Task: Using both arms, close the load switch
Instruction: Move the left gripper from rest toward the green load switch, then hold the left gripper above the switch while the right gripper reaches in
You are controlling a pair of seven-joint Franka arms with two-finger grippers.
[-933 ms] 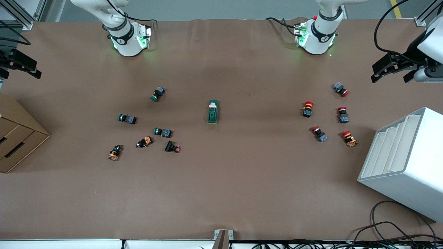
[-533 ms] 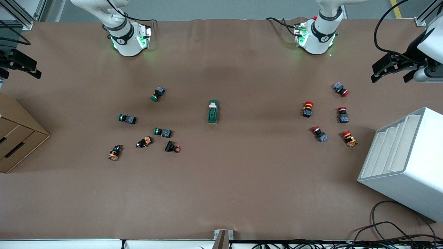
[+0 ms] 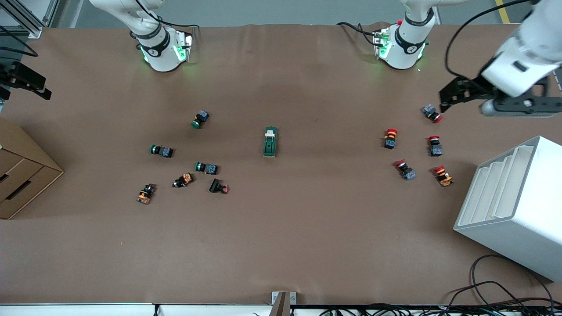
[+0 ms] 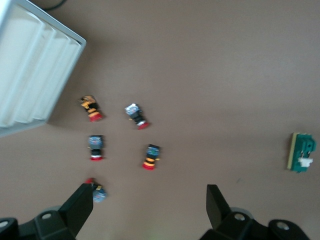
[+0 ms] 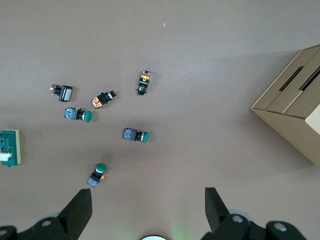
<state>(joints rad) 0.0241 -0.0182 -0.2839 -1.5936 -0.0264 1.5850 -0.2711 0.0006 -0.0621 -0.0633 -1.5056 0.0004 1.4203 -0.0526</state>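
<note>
You can see the load switch (image 3: 270, 142) lying flat in the middle of the table (image 3: 307, 228), with nothing touching it. Your left gripper (image 3: 444, 97) is up over the red buttons (image 3: 432, 113) with its fingers wide apart. Your right gripper (image 5: 147, 212) waits over its own end of the table, fingers apart too.

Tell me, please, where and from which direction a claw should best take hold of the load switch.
Grip the load switch across its dark green body, on the two long sides, coming straight down from above. It lies flat and alone mid-table, long axis toward the bases, so those sides look free. Leave the white lever tab at the end nearest the bases uncovered. The left claw and the right claw are both open, far off.
</note>
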